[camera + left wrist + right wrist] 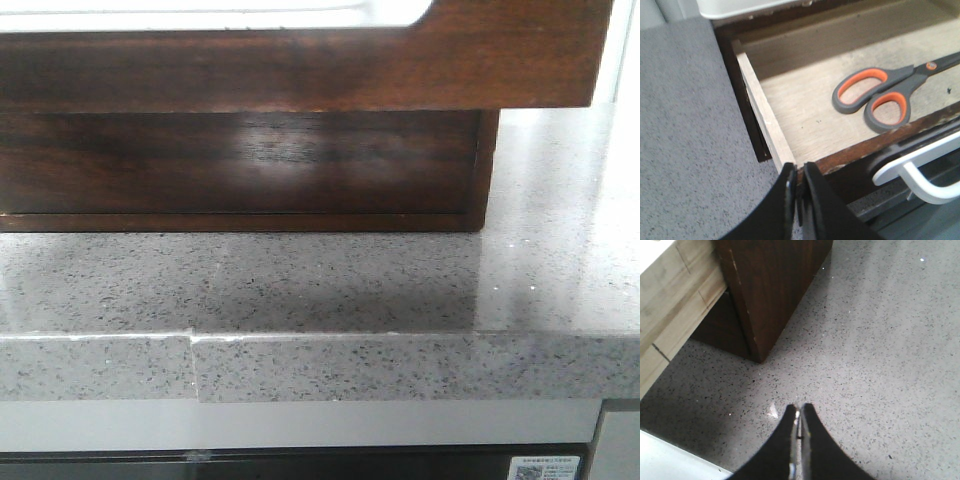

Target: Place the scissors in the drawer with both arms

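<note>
Fingers of left gripper (799, 187) and right gripper (799, 427) are pressed together, empty (scissors (885, 92) lie in drawer (767, 120)).

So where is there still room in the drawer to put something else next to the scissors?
The drawer floor is bare between its pale side wall and the scissors handles, and along the back wall behind them. It gets crowded where the orange and grey handles lie near the front edge. Outside, the speckled counter beside the wooden box is bare too.

The scissors (888, 93) are laid flat inside the pulled-out drawer (771, 123). The drawer is set above the cabinet (240, 165), which is stood on the countertop (400, 290).
</note>
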Tool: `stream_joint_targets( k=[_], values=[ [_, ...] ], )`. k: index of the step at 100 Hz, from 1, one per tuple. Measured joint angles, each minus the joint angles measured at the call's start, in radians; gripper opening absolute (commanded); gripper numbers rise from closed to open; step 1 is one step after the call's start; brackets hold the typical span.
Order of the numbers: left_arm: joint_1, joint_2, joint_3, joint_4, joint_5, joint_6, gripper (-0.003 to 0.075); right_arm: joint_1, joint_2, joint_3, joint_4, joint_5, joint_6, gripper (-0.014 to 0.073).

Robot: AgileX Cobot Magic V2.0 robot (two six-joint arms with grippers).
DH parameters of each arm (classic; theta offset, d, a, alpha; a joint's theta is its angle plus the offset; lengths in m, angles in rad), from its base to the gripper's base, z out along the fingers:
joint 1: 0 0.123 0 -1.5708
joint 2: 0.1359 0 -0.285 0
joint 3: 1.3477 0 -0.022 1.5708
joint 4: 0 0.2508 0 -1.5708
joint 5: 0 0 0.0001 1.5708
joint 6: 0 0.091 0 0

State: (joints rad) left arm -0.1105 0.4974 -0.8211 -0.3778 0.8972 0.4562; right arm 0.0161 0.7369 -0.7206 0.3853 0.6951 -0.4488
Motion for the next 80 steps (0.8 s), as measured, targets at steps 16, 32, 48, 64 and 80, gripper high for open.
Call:
stream_joint_targets(
  k=[16,32,48,64,80],
  values=[
    [0.000,-0.102,0.009,0.000,-0.037,-0.025,-0.0020,0.000,0.000,0.000,0.000,0.000,0.000,-0.0069],
    [0.000,-0.156,0.062,0.000,-0.042,-0.028,-0.0020,0.000,0.000,0.000,0.000,0.000,0.000,-0.0069],
    [0.000,-0.156,0.108,0.000,-0.038,-0.030,-0.0020,0.000,0.000,0.000,0.000,0.000,0.000,-0.0069],
    [0.000,-0.156,0.132,0.002,-0.038,-0.032,-0.0020,0.000,0.000,0.000,0.000,0.000,0.000,-0.0069],
    [0.000,-0.183,0.163,0.055,-0.114,-0.042,-0.0020,0.000,0.000,0.000,0.000,0.000,0.000,-0.0069]
  ],
)
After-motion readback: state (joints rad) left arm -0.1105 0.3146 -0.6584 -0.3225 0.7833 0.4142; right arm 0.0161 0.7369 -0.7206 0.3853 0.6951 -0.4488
